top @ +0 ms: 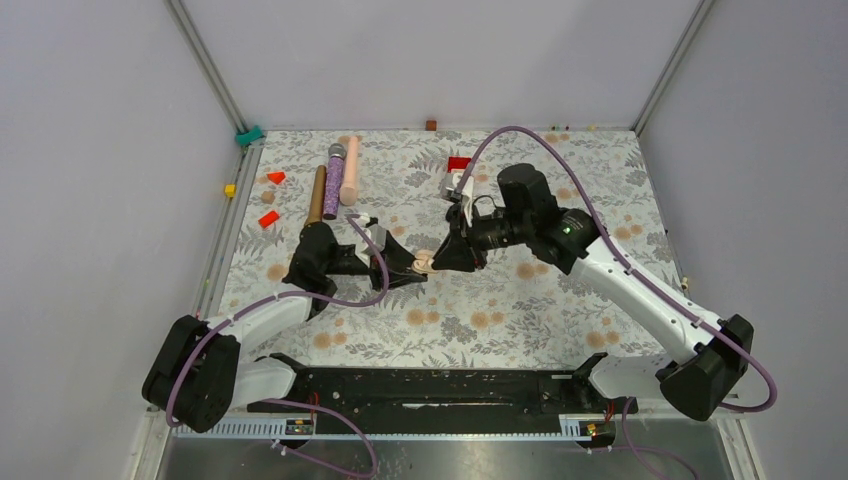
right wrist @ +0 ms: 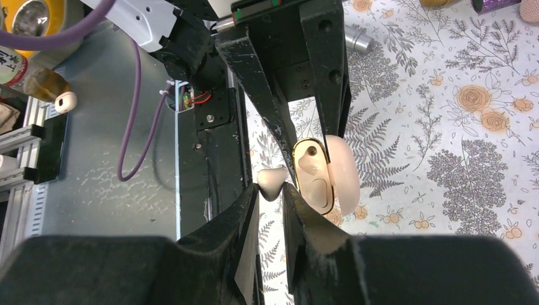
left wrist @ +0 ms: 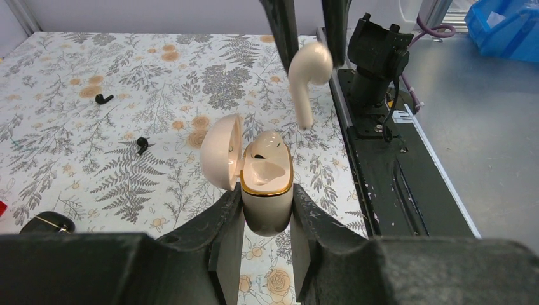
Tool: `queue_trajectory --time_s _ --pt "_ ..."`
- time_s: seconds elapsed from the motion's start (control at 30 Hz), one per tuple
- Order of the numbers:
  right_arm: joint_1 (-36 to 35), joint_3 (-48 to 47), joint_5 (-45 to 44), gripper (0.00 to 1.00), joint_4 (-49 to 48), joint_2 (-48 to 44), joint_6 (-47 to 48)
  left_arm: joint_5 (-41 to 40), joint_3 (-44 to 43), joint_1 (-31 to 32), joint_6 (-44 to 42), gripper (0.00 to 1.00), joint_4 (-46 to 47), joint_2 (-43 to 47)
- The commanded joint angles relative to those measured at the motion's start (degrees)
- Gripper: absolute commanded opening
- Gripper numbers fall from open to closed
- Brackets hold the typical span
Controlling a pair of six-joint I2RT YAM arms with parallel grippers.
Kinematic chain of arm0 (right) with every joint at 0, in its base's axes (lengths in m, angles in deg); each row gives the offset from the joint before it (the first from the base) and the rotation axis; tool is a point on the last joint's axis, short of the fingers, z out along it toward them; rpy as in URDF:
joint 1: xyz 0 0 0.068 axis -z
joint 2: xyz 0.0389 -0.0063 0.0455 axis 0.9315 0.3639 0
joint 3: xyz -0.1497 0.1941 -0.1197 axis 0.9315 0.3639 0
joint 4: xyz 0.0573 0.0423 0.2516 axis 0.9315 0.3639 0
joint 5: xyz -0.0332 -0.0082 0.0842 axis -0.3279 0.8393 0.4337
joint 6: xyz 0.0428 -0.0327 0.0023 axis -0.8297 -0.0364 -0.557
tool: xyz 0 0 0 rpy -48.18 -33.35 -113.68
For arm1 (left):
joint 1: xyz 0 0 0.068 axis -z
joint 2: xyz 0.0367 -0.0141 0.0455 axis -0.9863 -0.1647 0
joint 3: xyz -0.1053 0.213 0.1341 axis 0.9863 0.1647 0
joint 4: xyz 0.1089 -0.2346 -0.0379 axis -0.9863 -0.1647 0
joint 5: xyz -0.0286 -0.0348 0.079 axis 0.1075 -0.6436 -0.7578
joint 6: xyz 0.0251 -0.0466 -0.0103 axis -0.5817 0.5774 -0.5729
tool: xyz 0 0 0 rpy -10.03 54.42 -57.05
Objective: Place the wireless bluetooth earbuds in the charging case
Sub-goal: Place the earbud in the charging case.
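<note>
My left gripper (left wrist: 267, 200) is shut on a cream charging case (left wrist: 267, 206) with a gold rim. It holds the case upright above the table, with the lid (left wrist: 222, 152) swung open to the left. My right gripper (right wrist: 271, 190) is shut on a whitish earbud (right wrist: 272, 180), pinched by its head. In the left wrist view that earbud (left wrist: 309, 73) hangs stem down, just above and to the right of the case's open top, apart from it. In the top view the two grippers meet at mid-table around the case (top: 423, 263). Two black earbuds (left wrist: 103, 98) (left wrist: 141, 145) lie on the cloth.
A brown cylinder (top: 316, 195), a purple glitter microphone (top: 334, 180) and a pink tube (top: 349, 170) lie at the back left. Red blocks (top: 269, 219) (top: 458, 163) are scattered nearby. A small black case (left wrist: 47, 222) sits on the cloth. The black base rail (top: 430, 390) runs along the near edge.
</note>
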Motion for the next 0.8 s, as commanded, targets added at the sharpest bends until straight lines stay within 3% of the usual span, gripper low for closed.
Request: queue_trajectory --time_s 0.0,0.77 --pt "-1.46 0.66 -3.69 0.27 -3.04 -1.03 1.08 2.07 0.82 0.35 3.37 0.00 8.76 0.64" --pt "-4.44 0.80 -9.36 0.27 -5.14 0.62 1.27 2.47 0.57 1.01 7.12 0.00 11.38 -0.37"
